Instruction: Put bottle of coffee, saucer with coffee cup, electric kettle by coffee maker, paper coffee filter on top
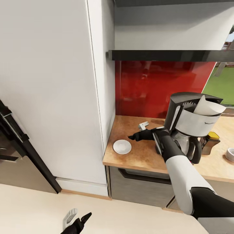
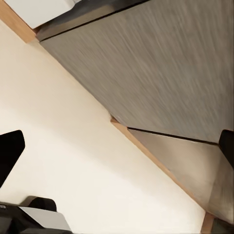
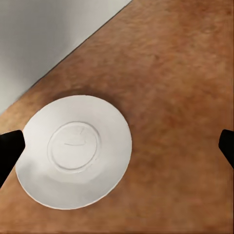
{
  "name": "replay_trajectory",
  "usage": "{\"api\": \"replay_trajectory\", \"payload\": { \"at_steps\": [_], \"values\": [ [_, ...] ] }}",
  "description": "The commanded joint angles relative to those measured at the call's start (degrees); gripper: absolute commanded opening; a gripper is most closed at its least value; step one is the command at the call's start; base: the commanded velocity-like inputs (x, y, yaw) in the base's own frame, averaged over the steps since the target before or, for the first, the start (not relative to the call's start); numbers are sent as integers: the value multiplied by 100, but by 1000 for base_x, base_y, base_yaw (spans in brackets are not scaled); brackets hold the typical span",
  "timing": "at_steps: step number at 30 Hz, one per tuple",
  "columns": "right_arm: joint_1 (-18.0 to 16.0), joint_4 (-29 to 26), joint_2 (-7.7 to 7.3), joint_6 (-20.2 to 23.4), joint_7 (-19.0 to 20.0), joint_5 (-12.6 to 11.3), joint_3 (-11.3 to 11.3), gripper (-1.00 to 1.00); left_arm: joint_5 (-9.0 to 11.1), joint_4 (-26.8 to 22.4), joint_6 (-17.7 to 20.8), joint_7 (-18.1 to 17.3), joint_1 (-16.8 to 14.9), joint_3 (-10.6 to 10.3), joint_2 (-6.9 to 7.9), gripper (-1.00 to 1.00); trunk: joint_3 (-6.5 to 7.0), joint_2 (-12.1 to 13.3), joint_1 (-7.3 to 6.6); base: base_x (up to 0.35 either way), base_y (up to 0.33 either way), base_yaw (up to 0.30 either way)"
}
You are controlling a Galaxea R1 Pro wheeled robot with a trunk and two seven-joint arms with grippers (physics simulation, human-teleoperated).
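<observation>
The white saucer (image 1: 122, 147) (image 3: 73, 151) lies on the wooden countertop (image 1: 146, 156) near its left end, with nothing on it. My right gripper (image 1: 132, 137) (image 3: 117, 148) hovers just above and right of the saucer, open and empty, its dark fingertips (image 3: 9, 151) wide apart. The black and silver coffee maker (image 1: 190, 125) stands to the right with a white paper filter (image 1: 208, 109) sticking out of its top. Beside it, on its right, is a dark bottle with a yellow lid (image 1: 212, 139). A pale cup (image 1: 230, 154) sits at the right edge. My left gripper (image 1: 78, 217) (image 2: 117, 148) hangs low over the floor, open.
A tall white cabinet (image 1: 55, 97) walls off the counter's left end. A dark shelf (image 1: 169, 55) runs above the red backsplash (image 1: 146, 87). A small grey piece behind my right gripper is part of the gripper itself. A grey drawer front (image 1: 139, 185) is below; a black oven (image 1: 13, 139) stands far left.
</observation>
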Motion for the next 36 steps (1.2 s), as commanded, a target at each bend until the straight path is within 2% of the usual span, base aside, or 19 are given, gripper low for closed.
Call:
{"api": "replay_trajectory", "payload": {
  "at_steps": [1,3,5,16,17,18,20,22,27,32,36],
  "values": [
    [-6,-7,10,20,66,156,-33,100,56,-6,26,-5,-3,-5,-25,100,-9,-8,2,12,0,0],
    [-7,-3,15,24,79,294,-28,100,64,-9,21,-18,-4,-4,-82,100,-9,-8,2,128,0,0],
    [-8,3,30,26,83,336,-26,100,72,-5,16,-27,-3,-2,-105,100,-9,-8,2,248,0,0],
    [-8,9,66,26,85,356,14,100,101,-2,14,-42,2,24,-119,100,-9,-8,2,116,0,0],
    [-8,12,70,26,88,356,76,100,116,-2,13,-45,3,27,-121,100,-9,-8,2,9,0,0],
    [-8,19,75,26,261,356,468,100,163,-2,7,-48,4,20,-130,100,-9,-8,2,11,0,0],
    [-8,18,72,26,610,359,819,100,198,-2,1,-48,5,17,-149,100,-9,-8,2,101,0,0],
    [-8,16,70,28,876,362,1011,100,222,-2,-1,-48,3,11,-163,100,-9,-8,2,208,0,0],
    [-8,4,53,33,1190,378,1183,100,261,-8,-3,-53,3,6,-182,100,-9,-8,2,266,0,0],
    [-8,3,38,35,1241,387,1214,100,269,-23,-3,-140,3,6,-219,100,-9,-8,2,88,0,0],
    [-8,10,33,35,1253,390,1229,100,267,-51,-9,-377,0,-1,-305,100,-9,-8,2,16,0,0]
  ]
}}
